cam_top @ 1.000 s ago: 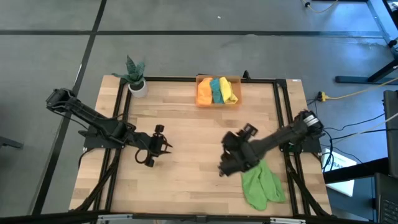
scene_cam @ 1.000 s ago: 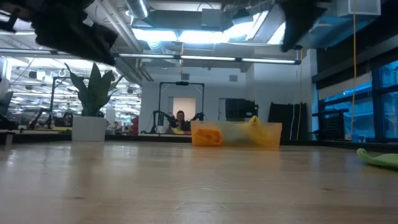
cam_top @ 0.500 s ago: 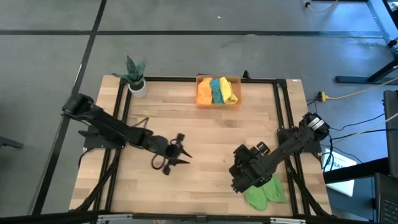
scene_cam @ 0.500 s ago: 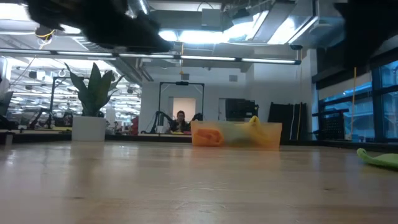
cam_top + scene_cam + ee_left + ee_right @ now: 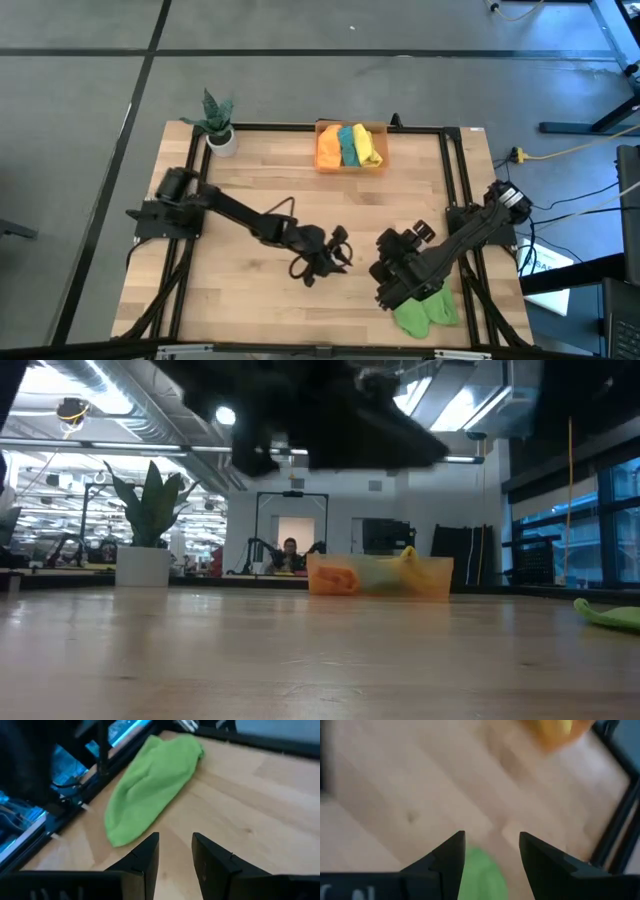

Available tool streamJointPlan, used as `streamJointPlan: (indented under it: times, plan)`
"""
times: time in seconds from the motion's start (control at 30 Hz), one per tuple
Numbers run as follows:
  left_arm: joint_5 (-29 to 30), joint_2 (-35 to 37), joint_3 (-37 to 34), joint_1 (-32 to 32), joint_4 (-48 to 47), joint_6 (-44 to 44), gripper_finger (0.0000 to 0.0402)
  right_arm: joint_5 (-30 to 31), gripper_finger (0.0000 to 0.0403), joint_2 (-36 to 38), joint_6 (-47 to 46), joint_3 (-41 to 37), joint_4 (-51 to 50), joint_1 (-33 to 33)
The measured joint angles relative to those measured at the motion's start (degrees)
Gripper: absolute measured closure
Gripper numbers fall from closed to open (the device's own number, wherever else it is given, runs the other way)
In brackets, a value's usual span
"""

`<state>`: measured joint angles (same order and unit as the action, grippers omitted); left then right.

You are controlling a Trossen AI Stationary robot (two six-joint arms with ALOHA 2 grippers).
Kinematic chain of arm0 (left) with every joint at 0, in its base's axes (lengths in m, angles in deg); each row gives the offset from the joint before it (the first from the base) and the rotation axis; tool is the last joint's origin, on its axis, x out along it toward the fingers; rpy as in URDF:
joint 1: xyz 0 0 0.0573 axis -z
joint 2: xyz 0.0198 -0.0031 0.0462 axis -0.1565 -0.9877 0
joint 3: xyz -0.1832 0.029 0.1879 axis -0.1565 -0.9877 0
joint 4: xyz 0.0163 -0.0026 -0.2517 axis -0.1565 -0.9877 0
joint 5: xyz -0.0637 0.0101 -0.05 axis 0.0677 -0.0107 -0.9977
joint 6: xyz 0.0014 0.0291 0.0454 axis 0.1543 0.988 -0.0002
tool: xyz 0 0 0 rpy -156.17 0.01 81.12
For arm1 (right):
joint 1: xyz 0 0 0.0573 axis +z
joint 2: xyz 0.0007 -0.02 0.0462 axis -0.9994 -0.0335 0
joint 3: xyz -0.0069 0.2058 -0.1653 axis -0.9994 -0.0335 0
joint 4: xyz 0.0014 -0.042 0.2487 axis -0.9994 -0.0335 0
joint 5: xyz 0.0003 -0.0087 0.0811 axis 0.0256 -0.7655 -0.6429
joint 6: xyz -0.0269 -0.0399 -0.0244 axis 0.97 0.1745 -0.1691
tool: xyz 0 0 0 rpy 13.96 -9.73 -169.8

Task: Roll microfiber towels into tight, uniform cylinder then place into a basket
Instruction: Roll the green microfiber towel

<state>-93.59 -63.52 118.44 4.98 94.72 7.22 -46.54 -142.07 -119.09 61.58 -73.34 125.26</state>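
The light green towel lies crumpled on the table near the front right. It also shows in the left wrist view, the right wrist view and at the low view's right edge. The orange basket at the far edge holds rolled orange, teal and yellow towels. My right gripper is open and hovers over the green towel's left end. My left gripper is open at mid-table, left of the towel and pointing toward it.
A white pot with a green plant stands at the far left corner. Black frame rails run along the table's sides. A person sits in the room far behind the table. The basket also shows in the low view.
My left gripper has swept from the table's left side toward the right, reaching mid-table near the green towel. My right gripper has gone toward the near edge and now stands over the towel's left end. The towel has stayed where it was.
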Motion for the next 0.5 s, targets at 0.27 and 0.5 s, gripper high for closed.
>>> streamJointPlan:
  times: [0.27,0.5]
  plan:
    - [-1.1,-9.0,6.5,-1.0,2.9,11.9,0.0294,11.1,0.0214,4.5,0.1,0.4,0.0,3.8]
    - [-3.9,-18.5,19.4,-1.0,3.2,11.9,0.0294,11.7,0.0214,8.4,0.1,0.4,0.3,5.7]
